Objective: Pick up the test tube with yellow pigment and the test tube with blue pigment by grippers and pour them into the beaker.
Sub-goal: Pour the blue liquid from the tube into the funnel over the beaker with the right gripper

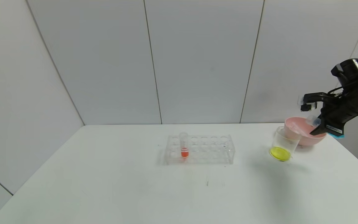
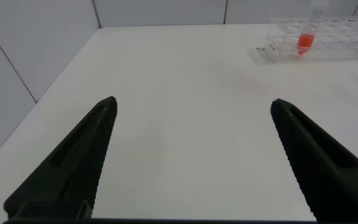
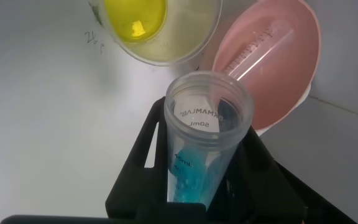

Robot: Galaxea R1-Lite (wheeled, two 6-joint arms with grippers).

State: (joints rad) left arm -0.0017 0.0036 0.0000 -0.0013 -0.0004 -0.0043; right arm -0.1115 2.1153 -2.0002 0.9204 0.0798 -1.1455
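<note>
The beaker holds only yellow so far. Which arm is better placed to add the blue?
The right. The right gripper is shut on the test tube with blue pigment, close above the beaker. The left gripper hangs open and empty over bare table, far off.

The right hand (image 1: 317, 129) is matte black with cables and a fat cylindrical wrist; the left hand (image 2: 191, 162) has ribbed black fingers.

The head camera looks forward and down across the whole tabletop (image 1: 104, 186). The left wrist camera sits low, looking past its fingers (image 2: 73, 162) toward the tube rack (image 2: 328, 43) — shared with the head view. The right wrist camera looks down, close over the beaker (image 3: 185, 43) and pink bowl (image 3: 291, 74).
</note>
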